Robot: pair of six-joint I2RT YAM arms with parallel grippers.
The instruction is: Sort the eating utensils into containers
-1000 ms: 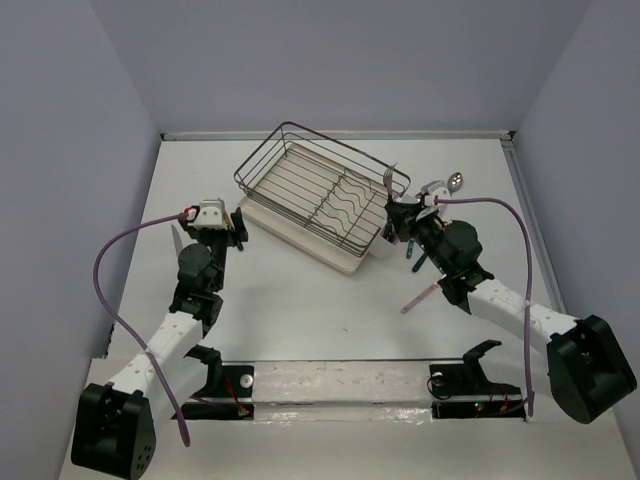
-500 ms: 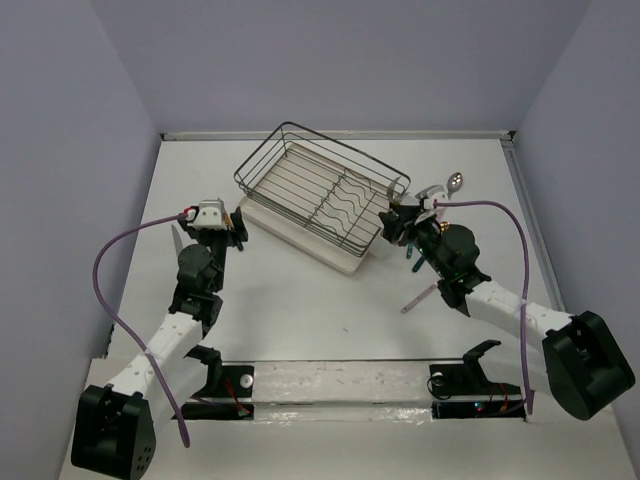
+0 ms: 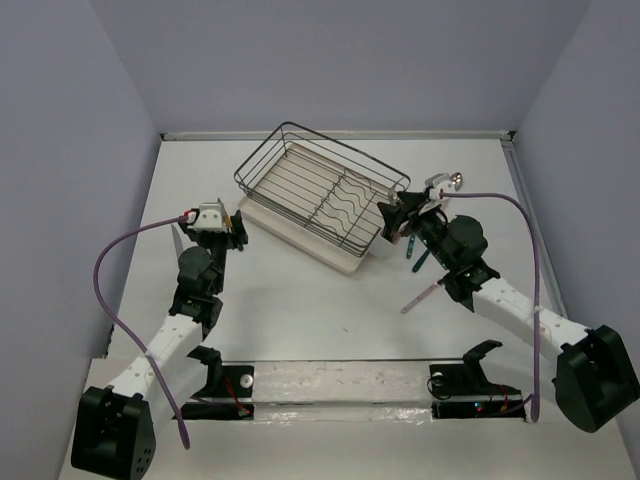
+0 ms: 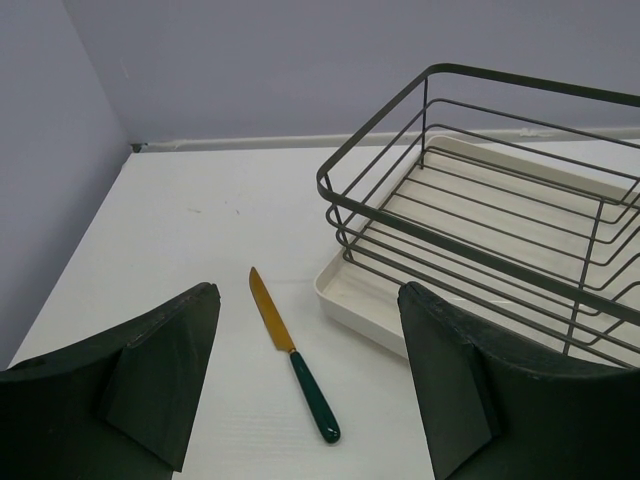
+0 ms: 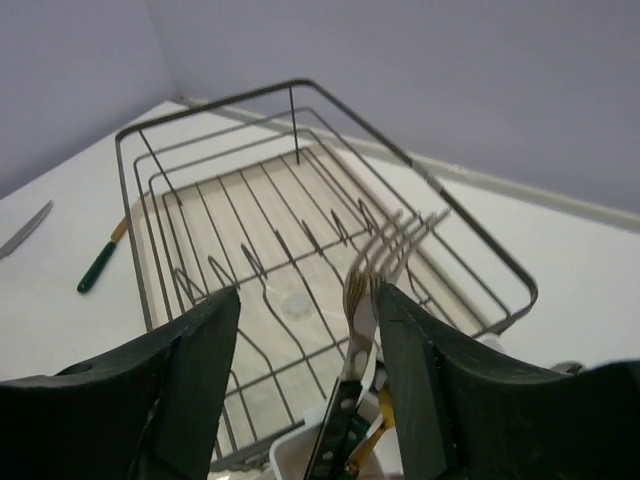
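So the forks [image 5: 372, 268] stand upright in the white holder [image 5: 290, 452], silver tines up, lower middle. The right gripper [image 5: 305, 298] has its fingers spread either side of them, and the left gripper [image 4: 308, 295] is spread wide too.

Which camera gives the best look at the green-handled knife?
Left wrist: the knife lies whole and close on the table, gold blade and green handle clear. The right wrist view shows it small near the left edge; the top view hardly shows it.
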